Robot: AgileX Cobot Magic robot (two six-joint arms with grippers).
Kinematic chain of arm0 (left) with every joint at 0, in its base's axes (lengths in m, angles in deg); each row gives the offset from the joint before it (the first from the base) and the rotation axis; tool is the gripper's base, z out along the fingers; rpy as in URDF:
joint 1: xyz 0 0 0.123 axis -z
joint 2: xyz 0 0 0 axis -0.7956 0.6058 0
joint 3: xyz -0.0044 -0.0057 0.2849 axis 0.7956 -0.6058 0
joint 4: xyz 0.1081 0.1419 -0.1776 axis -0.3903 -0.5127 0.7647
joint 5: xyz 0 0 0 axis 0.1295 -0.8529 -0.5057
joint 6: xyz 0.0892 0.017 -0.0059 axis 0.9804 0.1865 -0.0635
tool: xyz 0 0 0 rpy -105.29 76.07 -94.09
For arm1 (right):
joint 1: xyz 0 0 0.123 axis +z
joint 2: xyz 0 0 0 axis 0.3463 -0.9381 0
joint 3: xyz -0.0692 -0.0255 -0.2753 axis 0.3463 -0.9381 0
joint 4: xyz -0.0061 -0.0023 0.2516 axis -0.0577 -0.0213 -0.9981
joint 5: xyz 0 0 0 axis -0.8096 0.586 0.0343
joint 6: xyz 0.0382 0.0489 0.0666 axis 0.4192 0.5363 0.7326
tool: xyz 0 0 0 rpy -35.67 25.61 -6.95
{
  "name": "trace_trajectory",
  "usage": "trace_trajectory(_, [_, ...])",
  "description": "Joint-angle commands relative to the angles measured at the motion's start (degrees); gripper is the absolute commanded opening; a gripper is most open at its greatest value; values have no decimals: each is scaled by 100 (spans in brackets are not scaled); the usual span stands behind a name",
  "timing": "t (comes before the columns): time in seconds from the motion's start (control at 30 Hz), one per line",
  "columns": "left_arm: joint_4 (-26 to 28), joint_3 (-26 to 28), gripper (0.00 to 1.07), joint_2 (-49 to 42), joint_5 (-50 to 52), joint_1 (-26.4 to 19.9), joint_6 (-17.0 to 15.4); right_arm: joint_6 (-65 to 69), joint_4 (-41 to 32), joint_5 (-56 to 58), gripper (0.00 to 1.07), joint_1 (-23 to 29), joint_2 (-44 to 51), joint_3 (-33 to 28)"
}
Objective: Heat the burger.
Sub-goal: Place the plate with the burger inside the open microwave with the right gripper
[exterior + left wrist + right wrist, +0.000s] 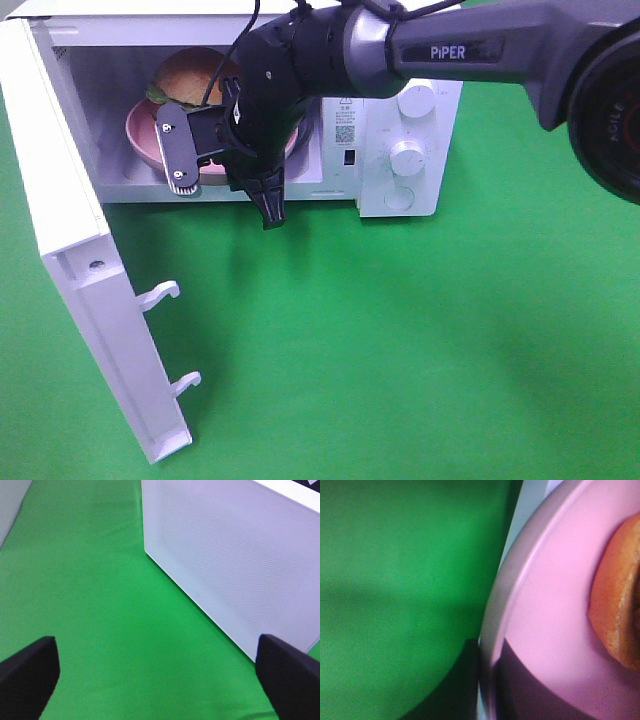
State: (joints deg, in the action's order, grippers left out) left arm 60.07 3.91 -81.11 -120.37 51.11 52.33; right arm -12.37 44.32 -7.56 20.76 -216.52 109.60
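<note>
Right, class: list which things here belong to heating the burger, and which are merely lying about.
Job: burger, pink plate under it, microwave, its open door, dials.
Merely there: green cloth, open left gripper.

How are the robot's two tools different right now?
The left tool is spread wide open; the right tool is pinched shut. The left tool hangs over green cloth beside a white perforated panel; the right tool sits in front of the open microwave. Both have black fingers.
</note>
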Motion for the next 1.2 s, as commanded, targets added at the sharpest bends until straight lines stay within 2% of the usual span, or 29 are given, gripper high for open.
trace_trajectory(0.03, [6,-17,100,-92,69,0,-17,74,103,-309,0,-109,40,183])
trace_trajectory(0.93, [6,-17,100,-86,69,0,-11,-17,149,-647,2,-155,-269,361])
trace_trajectory(1.07, [6,-17,100,-86,69,0,-11,189,143,-659,6,-155,-275,361])
trace_trajectory(1.13, [6,-17,100,-86,69,0,-11,401,155,-670,18,-155,-275,361])
trace_trajectory(1.2, [6,-17,100,-86,69,0,-11,401,155,-670,21,-155,-275,361])
